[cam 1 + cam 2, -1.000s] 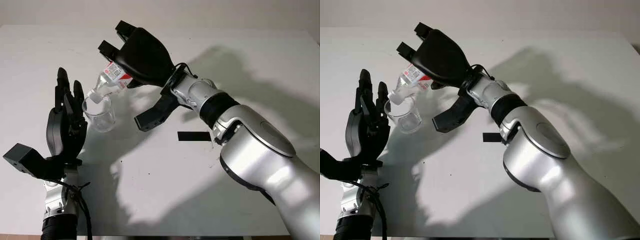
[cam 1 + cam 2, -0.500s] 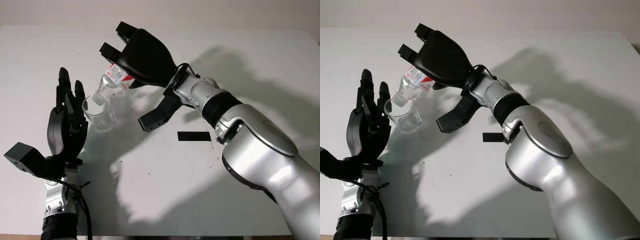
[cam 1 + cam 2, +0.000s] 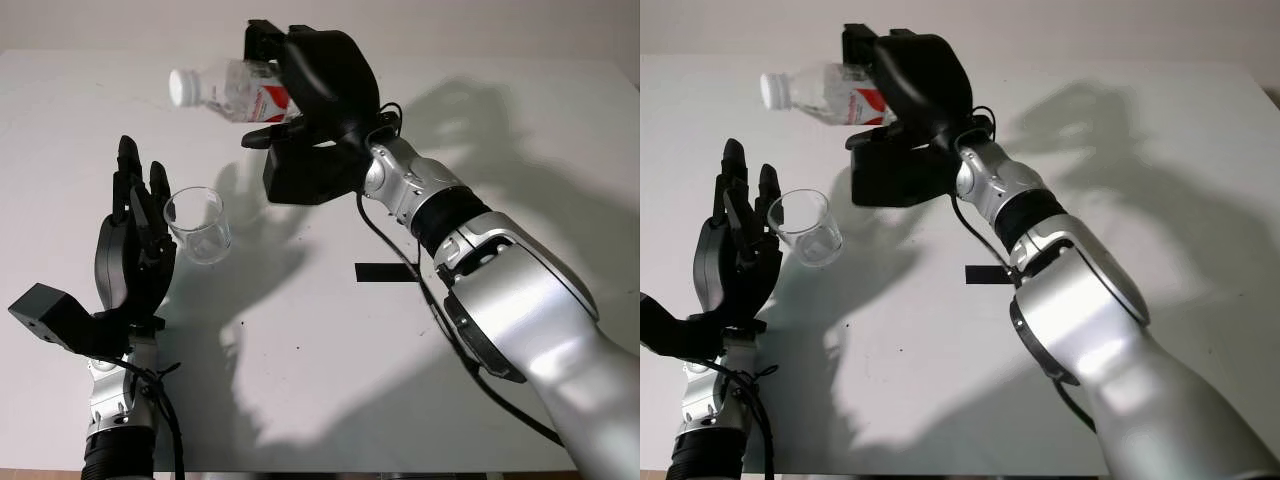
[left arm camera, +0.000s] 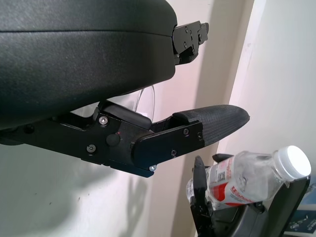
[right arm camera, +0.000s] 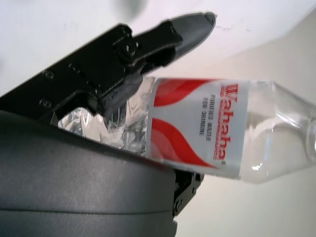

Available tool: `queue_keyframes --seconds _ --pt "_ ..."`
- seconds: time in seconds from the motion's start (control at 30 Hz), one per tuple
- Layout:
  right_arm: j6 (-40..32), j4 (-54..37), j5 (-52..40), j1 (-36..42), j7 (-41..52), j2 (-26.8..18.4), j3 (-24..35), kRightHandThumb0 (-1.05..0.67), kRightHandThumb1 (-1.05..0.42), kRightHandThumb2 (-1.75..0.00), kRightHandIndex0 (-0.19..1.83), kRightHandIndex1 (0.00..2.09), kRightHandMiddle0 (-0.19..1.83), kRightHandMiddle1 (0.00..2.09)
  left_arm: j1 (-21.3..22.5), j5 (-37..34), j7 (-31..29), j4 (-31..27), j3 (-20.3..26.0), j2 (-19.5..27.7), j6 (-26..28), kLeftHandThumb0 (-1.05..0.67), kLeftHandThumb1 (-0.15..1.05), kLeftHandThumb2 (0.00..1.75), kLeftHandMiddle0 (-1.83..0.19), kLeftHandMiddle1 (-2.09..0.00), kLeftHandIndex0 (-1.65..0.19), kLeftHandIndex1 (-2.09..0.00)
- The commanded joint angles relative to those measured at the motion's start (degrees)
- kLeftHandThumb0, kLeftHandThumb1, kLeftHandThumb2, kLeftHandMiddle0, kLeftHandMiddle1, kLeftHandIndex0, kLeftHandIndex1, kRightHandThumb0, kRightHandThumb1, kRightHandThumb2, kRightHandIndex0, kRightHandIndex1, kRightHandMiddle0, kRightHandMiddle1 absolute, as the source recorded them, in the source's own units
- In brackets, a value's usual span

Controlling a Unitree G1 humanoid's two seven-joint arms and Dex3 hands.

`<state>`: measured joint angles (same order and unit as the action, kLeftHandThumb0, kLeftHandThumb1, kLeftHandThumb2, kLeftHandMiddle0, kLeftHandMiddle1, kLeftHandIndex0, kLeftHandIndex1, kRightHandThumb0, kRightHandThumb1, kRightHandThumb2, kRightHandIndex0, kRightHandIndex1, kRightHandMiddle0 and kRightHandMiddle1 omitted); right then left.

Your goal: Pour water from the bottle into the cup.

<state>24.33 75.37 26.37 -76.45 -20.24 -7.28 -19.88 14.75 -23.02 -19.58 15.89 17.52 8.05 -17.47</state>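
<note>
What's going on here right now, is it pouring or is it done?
No pouring at this instant. The right hand grips the water bottle and holds it up in the air, lying roughly level, its white-capped end pointing out past the cup rather than down into it. The clear cup stands upright on the white table. The left hand is open, right beside the cup.

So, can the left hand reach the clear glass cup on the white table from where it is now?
Probably yes. The left hand is open right beside the clear glass cup, with nothing between them. The right hand holds the clear plastic bottle higher up, away from that path.
</note>
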Motion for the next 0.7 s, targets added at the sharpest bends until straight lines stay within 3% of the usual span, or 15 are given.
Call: queue_keyframes --seconds 0.0,0.17,0.27,0.43,0.67 --pt "-0.2 -2.2 -5.06 1.39 4.77 -0.2 4.92 -0.41 -1.05 -0.33 1.17 2.09 0.89 2.09 -2.94 -0.24 0.22 0.87 0.2 -0.76 0.61 -0.75 1.05 0.68 0.19 0.0 0.19 0.0" --pt "1.65 -6.4 -16.19 6.81 20.67 -1.9 13.38 -0.38 -1.05 -0.38 1.08 2.09 0.86 2.09 -3.06 -0.73 -0.27 0.34 0.33 -0.55 1.29 -0.75 1.05 0.68 0.19 0.0 0.19 0.0" --pt "-1.76 -11.61 -23.41 11.44 30.27 -2.49 18.13 -0.41 -1.05 -0.38 1.11 2.09 0.9 2.09 -3.04 -0.99 -0.57 0.35 0.18 -0.54 1.46 -0.74 1.05 0.67 0.19 0.0 0.19 0.0" --pt "-12.39 -30.1 -33.1 23.81 43.47 -3.52 21.82 -0.44 -1.05 -0.36 1.12 2.09 0.84 2.09 -2.69 -0.83 -1.16 0.91 0.02 0.01 1.68 -0.75 1.05 0.68 0.19 0.0 0.19 0.0" --pt "-23.34 -52.92 -39.71 39.21 47.78 -3.73 22.99 -0.44 -1.05 -0.36 1.14 2.09 0.85 2.09 -2.12 -1.01 -2.21 1.74 0.11 0.43 1.95 -0.75 1.05 0.69 0.19 0.0 0.19 0.0"
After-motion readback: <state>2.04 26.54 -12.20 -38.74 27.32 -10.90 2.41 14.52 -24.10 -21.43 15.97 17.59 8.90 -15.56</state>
